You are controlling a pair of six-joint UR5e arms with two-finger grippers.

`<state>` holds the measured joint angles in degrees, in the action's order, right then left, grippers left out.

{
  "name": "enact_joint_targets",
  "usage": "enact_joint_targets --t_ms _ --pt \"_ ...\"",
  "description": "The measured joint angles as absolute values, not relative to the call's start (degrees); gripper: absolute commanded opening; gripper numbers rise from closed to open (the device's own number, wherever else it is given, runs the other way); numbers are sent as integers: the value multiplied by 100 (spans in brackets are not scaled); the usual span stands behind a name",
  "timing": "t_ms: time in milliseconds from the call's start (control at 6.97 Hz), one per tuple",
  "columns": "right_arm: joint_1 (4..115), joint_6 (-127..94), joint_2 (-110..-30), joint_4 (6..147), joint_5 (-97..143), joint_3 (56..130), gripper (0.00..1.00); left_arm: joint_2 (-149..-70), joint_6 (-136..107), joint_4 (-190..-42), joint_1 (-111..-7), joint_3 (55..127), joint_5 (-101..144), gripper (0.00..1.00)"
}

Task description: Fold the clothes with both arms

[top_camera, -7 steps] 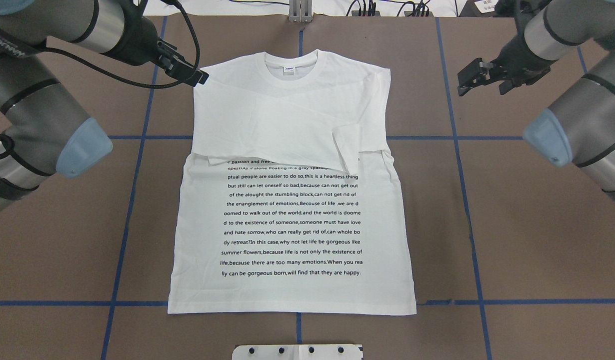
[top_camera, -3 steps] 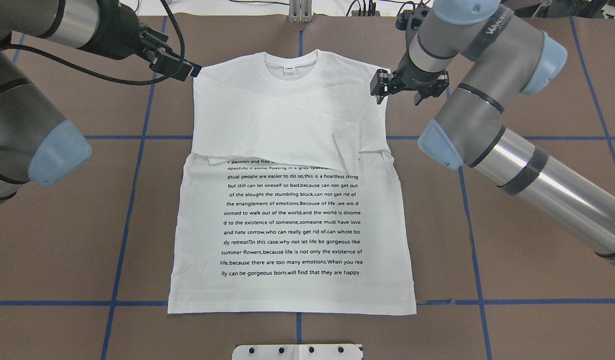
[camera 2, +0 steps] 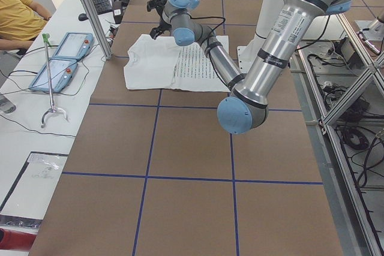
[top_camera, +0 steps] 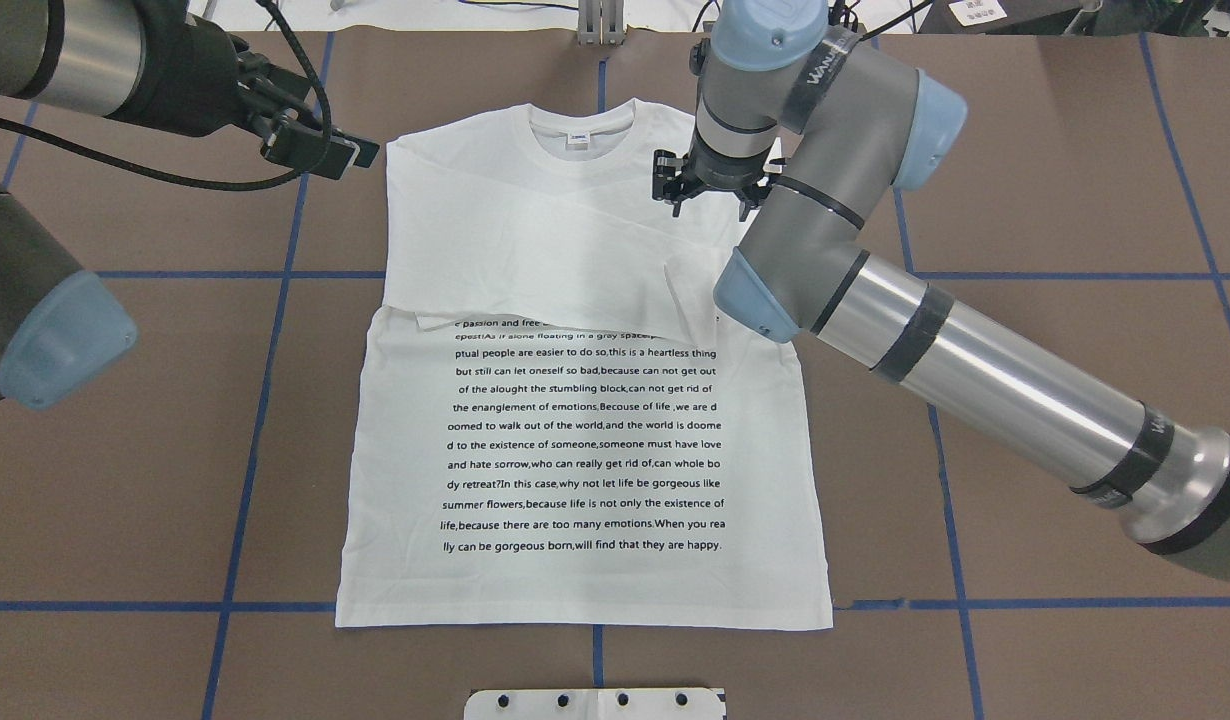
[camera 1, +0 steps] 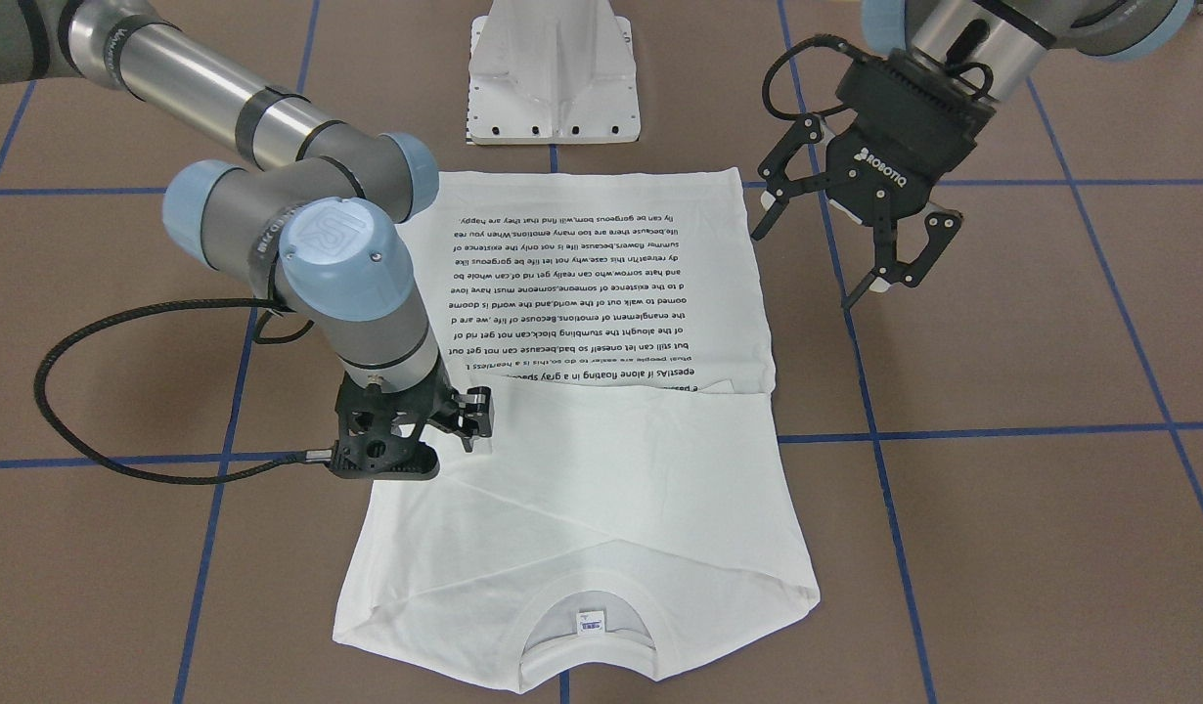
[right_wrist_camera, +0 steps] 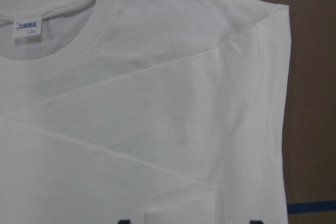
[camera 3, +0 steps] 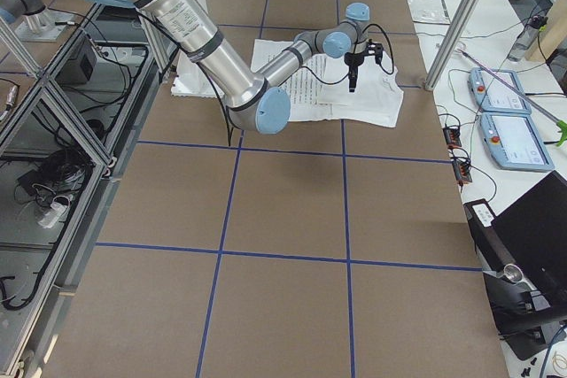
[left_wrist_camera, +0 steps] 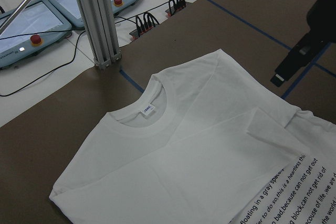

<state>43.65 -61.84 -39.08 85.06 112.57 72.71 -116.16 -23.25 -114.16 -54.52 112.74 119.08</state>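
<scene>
Overhead exterior | T-shirt [top_camera: 585, 450] flat, sleeves [top_camera: 565, 265] folded in, body folds pending | my left fingers [camera 1: 875, 281] open, clear | my right fingers [top_camera: 673, 188] open above shoulder

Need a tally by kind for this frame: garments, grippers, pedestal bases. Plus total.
White T-shirt: 1
Grippers: 2 (left gripper, right gripper)
White pedestal base: 1
Total: 4
</scene>
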Motion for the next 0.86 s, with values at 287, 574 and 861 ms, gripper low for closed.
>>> enact_joint_targets --t_ms 287,574,861 --pt "4100 -6183 -3628 8516 10963 6779 81 -11493 -2336 -11424 -5450 11383 11901 100" --pt "3943 -6084 -3655 8531 10742 6627 81 -11451 -2332 -11426 -5443 11397 11900 100" --pt "3904 -5887 -3789 8555 10605 6617 81 -11405 -2329 -11426 -5434 11399 11894 100"
